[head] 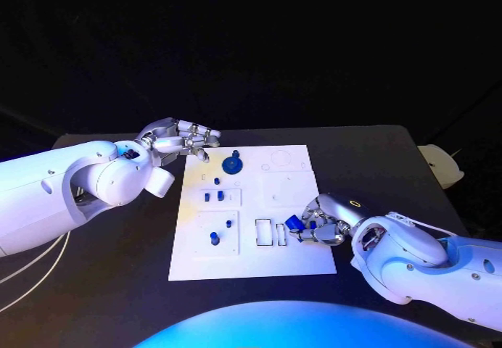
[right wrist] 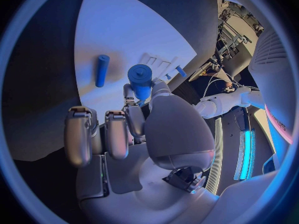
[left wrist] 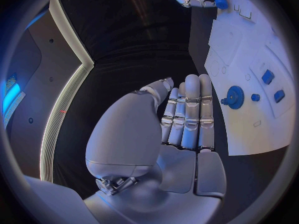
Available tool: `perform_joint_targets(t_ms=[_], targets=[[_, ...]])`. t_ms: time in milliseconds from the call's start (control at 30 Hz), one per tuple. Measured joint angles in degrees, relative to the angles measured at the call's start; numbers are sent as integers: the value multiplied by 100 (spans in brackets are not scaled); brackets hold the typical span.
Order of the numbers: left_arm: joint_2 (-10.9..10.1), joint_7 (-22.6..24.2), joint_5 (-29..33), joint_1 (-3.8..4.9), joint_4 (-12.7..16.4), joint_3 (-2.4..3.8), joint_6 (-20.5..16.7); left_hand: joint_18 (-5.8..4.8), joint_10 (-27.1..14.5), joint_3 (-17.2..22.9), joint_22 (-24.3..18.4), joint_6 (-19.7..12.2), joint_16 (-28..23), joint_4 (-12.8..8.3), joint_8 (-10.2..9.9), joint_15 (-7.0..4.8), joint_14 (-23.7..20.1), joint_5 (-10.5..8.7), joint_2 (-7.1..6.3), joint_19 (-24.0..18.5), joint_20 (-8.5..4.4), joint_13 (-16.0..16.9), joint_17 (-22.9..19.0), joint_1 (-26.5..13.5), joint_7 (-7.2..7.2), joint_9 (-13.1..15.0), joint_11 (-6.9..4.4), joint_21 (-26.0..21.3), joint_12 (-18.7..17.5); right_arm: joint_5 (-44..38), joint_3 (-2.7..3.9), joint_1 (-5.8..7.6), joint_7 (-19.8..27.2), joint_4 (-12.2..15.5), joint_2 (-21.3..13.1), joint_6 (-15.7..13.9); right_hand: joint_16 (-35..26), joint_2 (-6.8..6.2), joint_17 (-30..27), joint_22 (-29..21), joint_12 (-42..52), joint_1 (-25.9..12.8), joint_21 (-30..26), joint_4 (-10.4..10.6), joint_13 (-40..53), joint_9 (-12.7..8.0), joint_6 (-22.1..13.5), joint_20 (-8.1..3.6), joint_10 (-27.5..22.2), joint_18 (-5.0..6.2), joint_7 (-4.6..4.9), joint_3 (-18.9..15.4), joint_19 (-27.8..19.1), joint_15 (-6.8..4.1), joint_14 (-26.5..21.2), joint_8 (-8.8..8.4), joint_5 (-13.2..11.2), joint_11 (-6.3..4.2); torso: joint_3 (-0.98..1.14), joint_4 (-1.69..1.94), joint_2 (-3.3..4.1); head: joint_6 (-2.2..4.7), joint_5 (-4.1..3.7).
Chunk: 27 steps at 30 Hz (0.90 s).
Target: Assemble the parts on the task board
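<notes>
My right hand (head: 319,226) pinches blue cylindrical peg (right wrist: 141,79) over near right edge of task board (head: 303,264) — second peg (right wrist: 101,70) lies loose on board beside it. Judgement: keep peg upright, align over slot before lowering, no side push. Left hand (head: 180,137) released, fingers apart, off board's far left corner above desk (head: 376,156). Board recesses hold blue gear (head: 233,164) and small blue blocks (head: 213,196).
</notes>
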Motion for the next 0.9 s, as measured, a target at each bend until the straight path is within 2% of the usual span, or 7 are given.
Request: perform_joint_targets(t_ms=[100, 233, 467, 667, 900], targets=[[9, -1, 0, 0, -1, 0, 0, 0, 0, 0, 0, 0, 0, 0, 0, 0, 0, 0, 0, 0, 0, 0, 0, 0, 0, 0, 0, -26, 0, 75, 14, 97, -8, 110, -3, -111, 0, 7, 0, 0, 0, 7, 0, 0, 1, 1, 0, 0, 0, 0, 0, 0, 0, 0, 0, 0, 0, 0, 0, 3, 1, 17, -4], [16, -3, 1, 0, 32, 0, 0, 0, 0, 0, 0, 0, 0, 0, 0, 0, 0, 0, 0, 0, 0, 0, 0, 0, 0, 0, 0, -26, 0, 170, 15, 152, -14, 136, 73, -209, 0, 15, 0, 0, 23, 15, 23, 0, 0, 1, 0, 0, 0, 0, 0, -1, 0, 0, 0, -1, 32, 0, -2, 8, 4, 43, -9], [57, -6, 1, 0, 83, 0, 3, 0, 0, 0, -7, 0, 0, 0, 0, 0, 0, 0, 0, -3, -3, 0, 0, 0, 0, 0, 0, -26, 25, 394, 6, 175, -18, -85, 458, -220, -1, 15, 0, -1, 23, 15, 23, 0, 0, 3, 0, 0, 20, 0, 0, -1, 0, 0, 0, -3, 32, -20, -7, 25, 9, 62, -6], [58, -6, 2, -1, 82, 0, 3, 0, 0, 0, -9, 0, 0, 0, 0, 0, 0, 0, 0, -3, -3, 0, 0, 0, 0, 0, 0, -26, 32, 580, -8, 129, -19, -259, 755, -91, 84, 18, 0, -1, 23, 13, 68, 45, 21, 3, 0, -31, 31, 2, 0, -66, -10, 0, 0, 59, 56, -31, -7, 29, 16, 55, -1], [57, -9, 3, -1, 134, 0, 4, 0, -13, 0, -9, 0, 0, 0, 0, 0, 0, 0, 0, -3, -4, 0, 0, 0, 0, 0, -13, -26, 32, 685, -8, 111, -21, -377, 904, 166, 108, 173, -1, -2, 51, -144, 78, 34, 48, 5, 1, -41, 84, 2, -1, -127, 0, -20, 21, 116, 56, -58, -5, 30, 20, 48, 18]])
